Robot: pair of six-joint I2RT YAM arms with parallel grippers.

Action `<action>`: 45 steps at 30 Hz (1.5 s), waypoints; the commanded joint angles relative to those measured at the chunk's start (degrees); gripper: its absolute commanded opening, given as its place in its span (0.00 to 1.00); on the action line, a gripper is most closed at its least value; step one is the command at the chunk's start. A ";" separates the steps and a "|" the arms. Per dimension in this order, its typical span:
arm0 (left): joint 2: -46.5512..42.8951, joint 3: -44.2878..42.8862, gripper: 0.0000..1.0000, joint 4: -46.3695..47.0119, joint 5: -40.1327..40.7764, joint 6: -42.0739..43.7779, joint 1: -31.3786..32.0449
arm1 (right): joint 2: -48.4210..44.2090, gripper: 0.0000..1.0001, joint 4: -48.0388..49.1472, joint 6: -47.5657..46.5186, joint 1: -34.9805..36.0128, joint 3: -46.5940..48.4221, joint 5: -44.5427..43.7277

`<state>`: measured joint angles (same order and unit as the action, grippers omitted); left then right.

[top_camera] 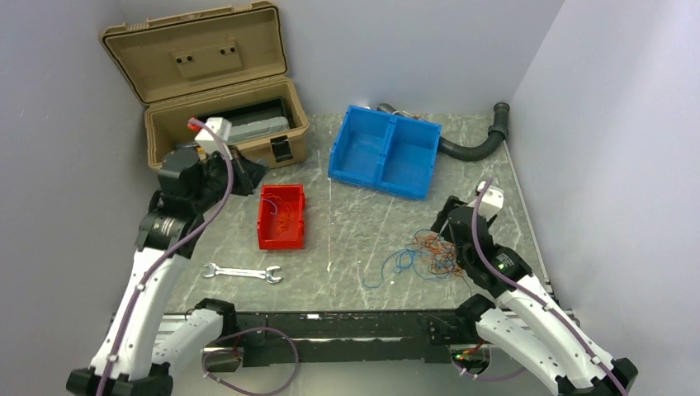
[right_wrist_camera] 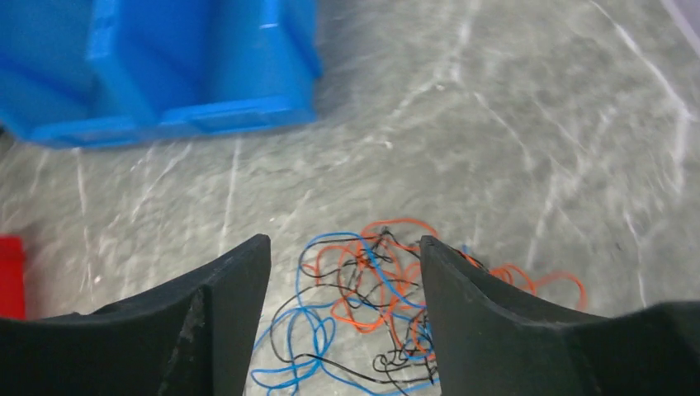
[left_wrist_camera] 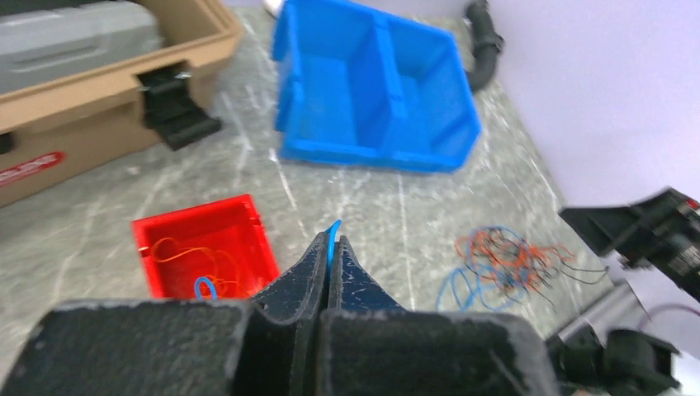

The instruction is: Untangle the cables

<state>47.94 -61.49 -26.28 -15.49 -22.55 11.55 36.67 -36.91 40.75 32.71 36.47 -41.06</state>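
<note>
The cables lie as a tangle [top_camera: 429,252] of hair-thin orange-red, blue and black wires on the table at the right; the tangle also shows in the left wrist view [left_wrist_camera: 503,260] and the right wrist view [right_wrist_camera: 371,301]. My right gripper [top_camera: 450,216] is open and hovers over the tangle, its fingers astride it [right_wrist_camera: 344,241]. My left gripper [top_camera: 254,176] is shut on a thin blue wire [left_wrist_camera: 333,231], held above the table beside a red bin [top_camera: 281,241]. The red bin [left_wrist_camera: 194,213] holds orange wires.
A blue two-compartment bin [top_camera: 371,177] stands at the back middle. An open tan toolbox [top_camera: 198,54] is at the back left. A wrench [top_camera: 242,272] lies near the front left. A black ribbed hose [top_camera: 475,144] runs along the back right corner.
</note>
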 commanded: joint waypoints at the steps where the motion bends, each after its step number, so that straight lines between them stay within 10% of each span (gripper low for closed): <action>1: 3.91 -3.74 0.00 4.80 -13.42 1.91 1.21 | 1.43 0.76 12.98 -12.02 -0.01 0.21 13.19; 45: 45.18 -50.90 0.00 16.12 -17.29 -9.62 10.54 | 3.51 0.91 22.43 -16.28 -0.05 -2.04 14.85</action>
<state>92.51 -111.26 -16.21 -31.70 -29.56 21.85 41.10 -16.93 25.43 32.71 34.92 -25.02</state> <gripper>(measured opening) 0.014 0.907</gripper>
